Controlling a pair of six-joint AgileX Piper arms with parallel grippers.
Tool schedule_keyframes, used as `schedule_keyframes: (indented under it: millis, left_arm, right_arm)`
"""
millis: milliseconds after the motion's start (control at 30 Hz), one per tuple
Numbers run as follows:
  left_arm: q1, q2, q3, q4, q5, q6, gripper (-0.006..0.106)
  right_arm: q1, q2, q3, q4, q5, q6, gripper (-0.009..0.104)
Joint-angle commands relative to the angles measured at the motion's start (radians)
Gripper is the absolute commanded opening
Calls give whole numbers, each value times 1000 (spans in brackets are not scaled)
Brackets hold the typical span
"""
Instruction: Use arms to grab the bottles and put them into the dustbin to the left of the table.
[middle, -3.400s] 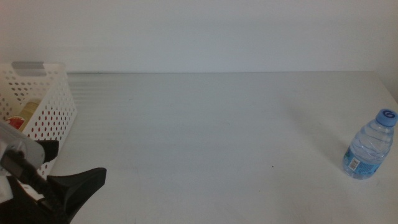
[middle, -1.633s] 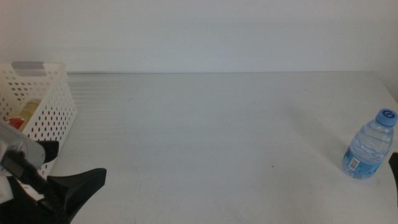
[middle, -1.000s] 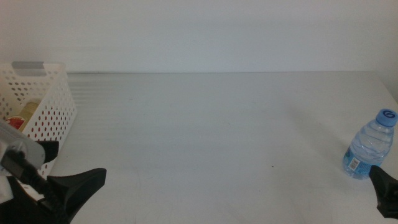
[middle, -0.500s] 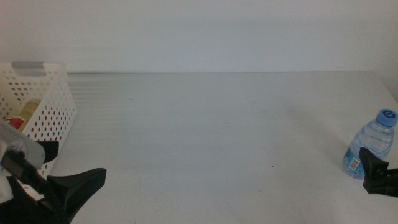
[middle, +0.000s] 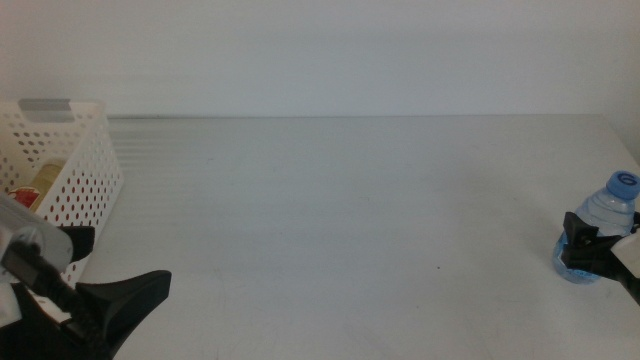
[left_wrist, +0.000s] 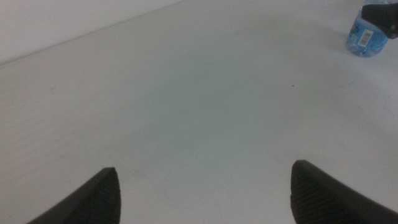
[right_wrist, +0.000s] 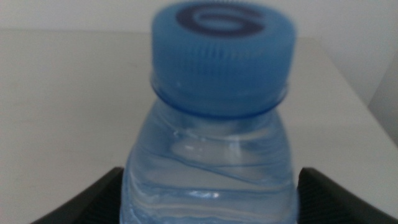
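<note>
A clear water bottle (middle: 598, 238) with a blue cap (right_wrist: 222, 42) and blue label stood on the plain white worktop (middle: 350, 210). The white dustbin (middle: 70, 170), perforated with round holes, carried a grey handle (middle: 46, 105); red and yellow showed through its sides.

The right gripper (middle: 590, 245) covers the lower part of the water bottle (middle: 602, 215), both arms run out of the middle view, and the items inside the dustbin (middle: 80, 160) stay half hidden
</note>
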Motion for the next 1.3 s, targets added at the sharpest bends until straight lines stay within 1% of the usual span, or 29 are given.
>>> schedule_keyframes:
  millis: [0,33,67,133,233,333,433,500,567,667,733,867,1000,1100,1267]
  left_arm:
    - [-1,5,-29,-8,-69,-14,90]
    - [-1,5,-29,-8,-69,-14,90]
    - [-1,5,-29,-8,-69,-14,90]
    - [-1,5,-29,-8,-69,-14,90]
    - [-1,5,-29,-8,-69,-14,90]
    - [-1,5,-29,-8,-69,-14,90]
    - [-1,5,-29,-8,-69,-14,90]
    - [-1,5,-29,-8,-69,-14,90]
    - [-1,5,-29,-8,-69,-14,90]
    - [-1,5,-29,-8,-69,-14,90]
    - [-1,5,-29,-8,-69,-14,90]
    - [-1,5,-29,-8,-69,-14,90]
    - [-1,5,-29,-8,-69,-14,90]
    - [-1,5,-29,-8,-69,-14,90]
    - [-1,5,-29,-8,-69,-14,90]
  right_arm:
    - [-6,8,-38,5,-77,-16,85]
    - [-6,16,-39,5,-82,-16,80]
    - [-6,24,-37,5,-93,-16,72]
    - [-6,25,-37,3,-97,-15,50]
    - [-6,18,-37,-51,-103,13,0]
    - [-5,0,-41,-164,-120,77,0]
    - [16,-23,-93,-296,-114,151,0]
    - [52,-28,-149,-348,-105,192,0]
    - [107,-26,-212,-361,-67,234,0]
    - [204,-7,-335,-360,61,303,0]
    - [267,20,-433,-365,134,314,0]
    - [397,104,-620,-432,242,318,0]
    - [508,177,-759,-519,302,337,0]
    - [567,208,-815,-563,307,407,0]
    - [650,250,-836,-572,300,470,0]
